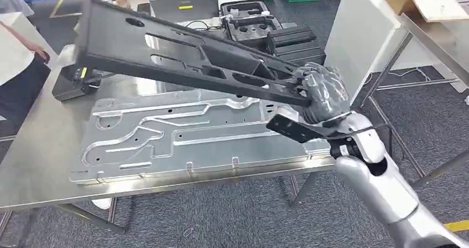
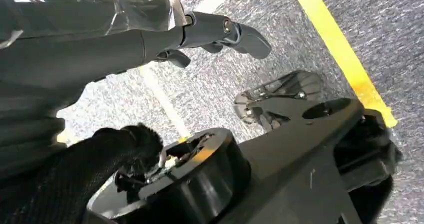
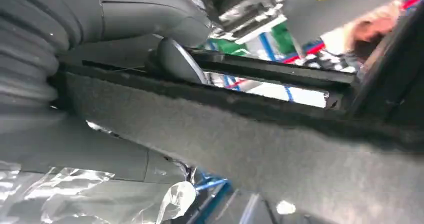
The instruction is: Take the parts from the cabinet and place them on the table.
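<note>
Presently, item one: a long black panel [image 1: 182,54] with several slots and cut-outs, held in the air above the steel table [image 1: 38,148], tilted, its far end up toward 10 o'clock in the head view and its near end down toward 4 o'clock. Holder: the right hand [image 1: 326,96], fingers wrapped round the panel's lower right end; the right wrist view shows a thick grey thumb [image 3: 175,61] lying against the panel's dark edge [image 3: 260,134].

Item two: a large pressed silver metal sheet [image 1: 193,134], flat on the table at centre, under the raised panel and apart from it.

Item three: a black case with moulded inserts [image 1: 251,21], at 12 o'clock on the table's far side; stacked black parts [image 1: 296,46] just beside it at 1 o'clock.

Item four: the left hand [image 2: 215,34], seen in the left wrist view over grey floor with a yellow line [image 2: 340,49], dark fingers [image 2: 250,39] loosely apart, holding nothing.

Item five: a person's sleeve [image 1: 16,43], at 9 o'clock.
</note>
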You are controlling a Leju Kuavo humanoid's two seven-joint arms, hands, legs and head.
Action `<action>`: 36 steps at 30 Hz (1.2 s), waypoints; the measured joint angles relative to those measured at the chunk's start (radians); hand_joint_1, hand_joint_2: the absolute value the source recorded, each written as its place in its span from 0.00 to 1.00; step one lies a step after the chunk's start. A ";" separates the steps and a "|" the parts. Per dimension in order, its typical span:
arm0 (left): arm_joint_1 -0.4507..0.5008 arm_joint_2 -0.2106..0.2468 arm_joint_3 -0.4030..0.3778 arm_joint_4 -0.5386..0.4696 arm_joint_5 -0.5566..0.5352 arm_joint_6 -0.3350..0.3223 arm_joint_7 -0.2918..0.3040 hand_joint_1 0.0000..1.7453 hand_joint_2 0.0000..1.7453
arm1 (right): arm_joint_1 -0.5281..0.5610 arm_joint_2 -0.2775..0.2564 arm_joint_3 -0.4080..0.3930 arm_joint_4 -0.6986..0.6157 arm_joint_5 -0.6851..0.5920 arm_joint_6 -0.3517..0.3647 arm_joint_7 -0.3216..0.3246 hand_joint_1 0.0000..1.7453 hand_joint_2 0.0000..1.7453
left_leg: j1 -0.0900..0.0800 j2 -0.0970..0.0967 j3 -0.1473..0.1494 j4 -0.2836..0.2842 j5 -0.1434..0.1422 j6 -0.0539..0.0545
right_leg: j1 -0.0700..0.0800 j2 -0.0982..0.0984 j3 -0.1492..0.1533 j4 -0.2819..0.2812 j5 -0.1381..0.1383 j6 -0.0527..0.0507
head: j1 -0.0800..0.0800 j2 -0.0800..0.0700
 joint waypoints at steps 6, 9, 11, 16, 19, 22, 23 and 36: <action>0.002 0.000 -0.008 0.000 -0.005 0.001 0.003 0.00 1.00 | -0.125 0.037 0.038 0.252 0.074 0.053 0.050 1.00 1.00 | -0.010 -0.002 0.087 -0.229 0.094 0.024 | 0.006 0.003 0.000 -0.001 -0.006 0.018 | 0.000 0.000; 0.004 0.002 -0.009 0.000 -0.005 0.001 0.002 0.00 1.00 | -0.182 0.028 0.038 0.409 0.052 0.063 0.045 1.00 1.00 | 0.000 -0.005 0.096 -0.240 0.104 0.043 | 0.003 0.001 -0.023 0.061 -0.047 0.033 | 0.002 0.000; 0.008 0.002 -0.009 0.000 -0.002 0.004 0.002 0.00 1.00 | -0.200 0.020 0.039 0.478 0.051 0.067 0.055 1.00 1.00 | 0.000 -0.006 0.098 -0.239 0.102 0.048 | 0.000 0.001 -0.108 0.226 -0.117 0.041 | 0.002 0.000; 0.019 0.003 -0.009 0.000 0.000 0.005 0.008 0.00 1.00 | -0.240 -0.014 0.040 0.612 0.051 0.091 0.091 0.00 0.00 | 0.005 -0.007 0.116 -0.236 0.085 0.042 | -0.012 0.000 -0.105 0.149 -0.009 0.055 | 0.003 0.000; 0.018 0.013 -0.009 0.003 -0.012 0.005 0.009 0.00 1.00 | -0.264 -0.026 0.040 0.650 0.022 0.086 0.076 0.00 0.00 | 0.000 -0.005 0.120 -0.227 0.067 0.021 | -0.012 0.006 -0.040 0.006 0.029 0.052 | 0.002 0.000; 0.018 0.016 -0.010 0.003 -0.029 0.005 0.006 0.00 0.00 | -0.278 -0.030 0.040 0.674 -0.008 0.078 0.034 0.00 0.00 | 0.000 -0.004 0.123 -0.235 0.068 0.017 | -0.007 0.009 -0.045 0.012 0.026 0.033 | 0.000 0.000; 0.017 0.018 -0.010 0.003 -0.030 0.005 -0.001 0.00 0.00 | -0.284 -0.032 0.040 0.674 -0.015 0.075 0.018 0.00 0.00 | 0.003 -0.003 0.119 -0.228 0.061 0.012 | -0.011 0.009 -0.043 0.010 0.028 0.024 | 0.001 0.000; 0.009 0.023 -0.011 0.004 -0.042 -0.045 -0.021 0.00 0.00 | -0.286 -0.038 0.039 0.462 -0.122 0.016 -0.055 0.00 0.00 | -0.033 0.015 0.105 -0.228 0.083 0.072 | 0.015 0.019 -0.026 0.008 0.017 0.006 | 0.001 0.000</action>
